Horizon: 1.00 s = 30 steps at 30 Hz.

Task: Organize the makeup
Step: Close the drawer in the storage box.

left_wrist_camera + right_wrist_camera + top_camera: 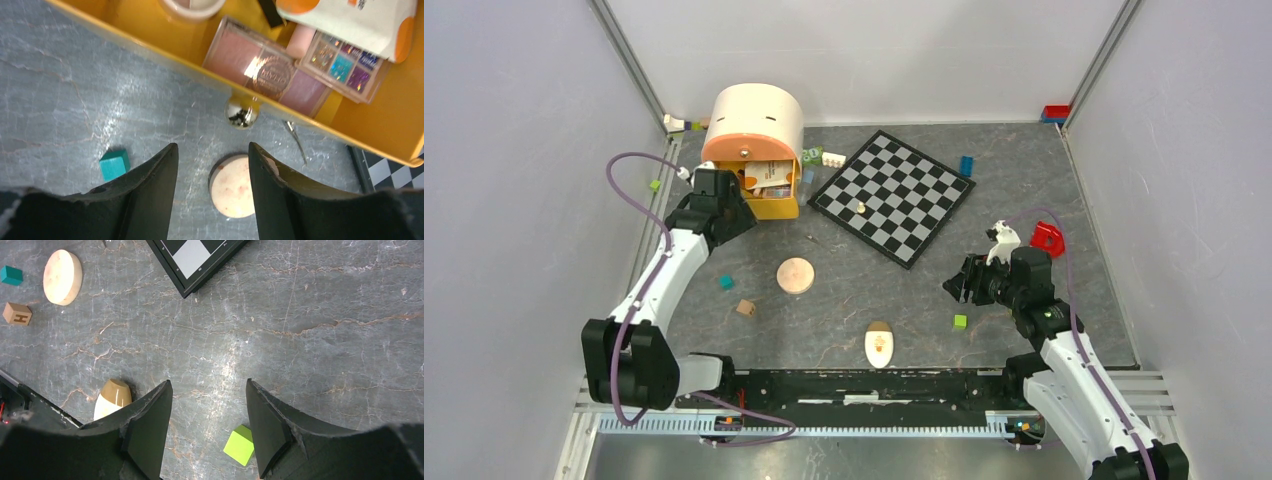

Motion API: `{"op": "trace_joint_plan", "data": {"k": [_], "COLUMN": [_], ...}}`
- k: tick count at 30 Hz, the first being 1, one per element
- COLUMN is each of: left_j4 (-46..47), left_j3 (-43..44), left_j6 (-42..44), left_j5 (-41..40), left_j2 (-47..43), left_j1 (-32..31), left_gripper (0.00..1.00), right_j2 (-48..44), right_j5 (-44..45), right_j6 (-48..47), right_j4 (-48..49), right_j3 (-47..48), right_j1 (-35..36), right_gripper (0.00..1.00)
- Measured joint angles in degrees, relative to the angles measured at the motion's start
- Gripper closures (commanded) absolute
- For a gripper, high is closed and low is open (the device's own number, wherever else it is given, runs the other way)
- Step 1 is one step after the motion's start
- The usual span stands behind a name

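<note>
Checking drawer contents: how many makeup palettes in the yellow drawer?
2: pink-brown blush palette at the yellow drawer's front wall; multicolour eyeshadow palette beside it, partly under the white-orange sachet. More may be hidden.

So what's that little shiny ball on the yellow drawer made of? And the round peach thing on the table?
The ball looks like polished metal or chromed plastic: it mirrors its surroundings. The yellow drawer seems to be smooth, glossy plastic. The round peach thing looks matte, maybe pale wood or plastic: faint speckles, no shine.

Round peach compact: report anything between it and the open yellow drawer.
Nothing visible. Bare table lies between the round peach compact and the yellow drawer; a thin metal pin and a teal cube sit off to the sides.
</note>
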Motion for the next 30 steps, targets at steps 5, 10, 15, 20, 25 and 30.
{"op": "trace_joint_plan", "data": {"k": [5, 10, 15, 20, 25, 30], "left_j4": [5.2, 9.8, 11.2, 13.6, 15.8, 17.5], "left_j3": [0.0, -0.7, -1.6, -1.6, -1.3, 0.6], "left_j6": [2.0, 3.0, 3.0, 3.0, 3.1, 3.0], "left_j5": [0.5, 3.3, 5.9, 8.4, 11.5, 14.1], "left_j2": [0.0, 0.0, 0.8, 2.7, 4.2, 6.9], "left_j1": [1.7, 3.5, 4.2, 4.3, 4.4, 4.4], "left_gripper": [0.5, 0.53, 0.54, 0.54, 0.54, 0.53], "right_j2": [0.1, 0.7, 1.0, 1.0, 0.9, 0.9], "right_j5": [-0.3, -0.8, -0.9, -0.9, -1.0, -1.0], "right_j6": [-0.2, -0.2, -0.3, -0.6, -0.7, -0.7], "right_j4": [0.0, 0.0, 0.0, 0.0, 0.0, 0.0], "right_j3": [0.0, -0.1, -0.1, -0.1, -0.1, -0.1], "right_j1": [0.0, 0.0, 0.0, 0.0, 0.0, 0.0], "right_gripper": [0.37, 0.37, 0.37, 0.37, 0.37, 0.37]}}
